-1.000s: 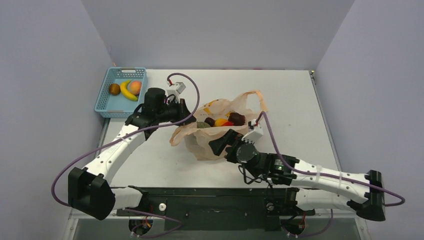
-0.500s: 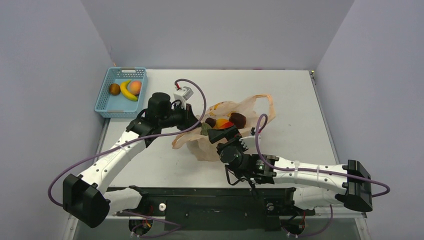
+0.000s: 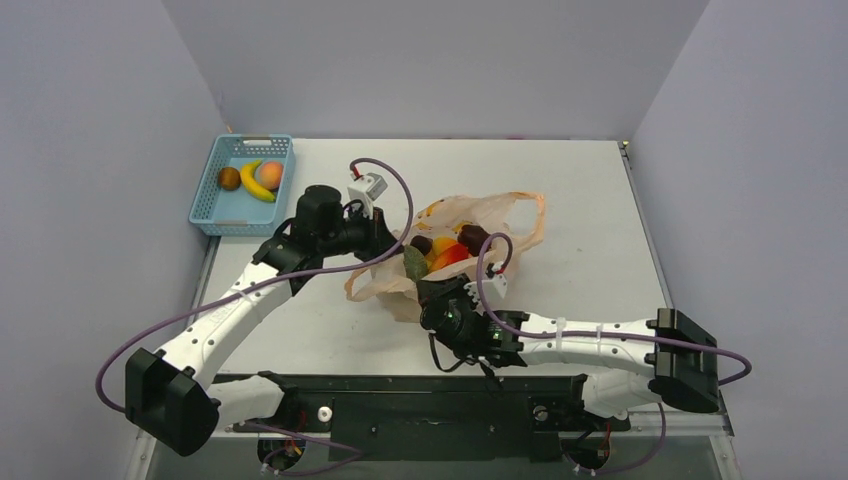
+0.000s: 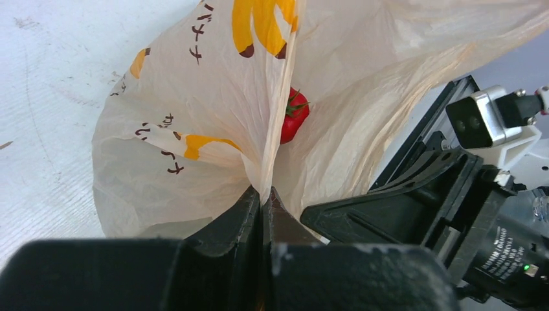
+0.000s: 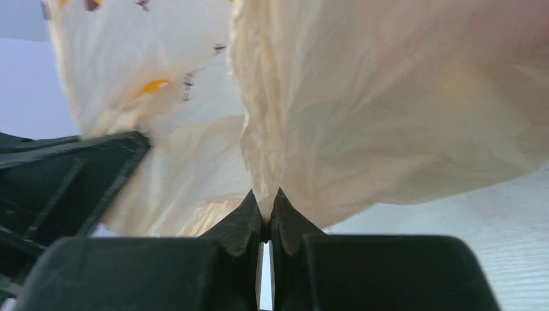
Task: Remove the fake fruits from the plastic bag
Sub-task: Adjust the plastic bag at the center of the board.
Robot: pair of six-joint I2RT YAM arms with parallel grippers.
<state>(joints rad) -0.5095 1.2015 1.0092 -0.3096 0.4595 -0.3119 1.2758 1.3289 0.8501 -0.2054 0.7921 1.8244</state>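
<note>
With the left gripper (image 4: 262,194) clamped on the left side of the plastic bag (image 3: 510,212) in the middle of the table (image 3: 590,180), the right gripper (image 5: 265,197), pinching its near fold, has swung left, the fake fruits (image 3: 446,251) still lying down inside the bag.

A white table (image 3: 570,170) is closed in by a back wall (image 3: 430,60), a left wall (image 3: 90,150) and a right wall (image 3: 760,150) — all plain pale lavender. The light is soft and even, with faint shadows. A black frame (image 3: 400,395) runs along the table's near edge.
</note>
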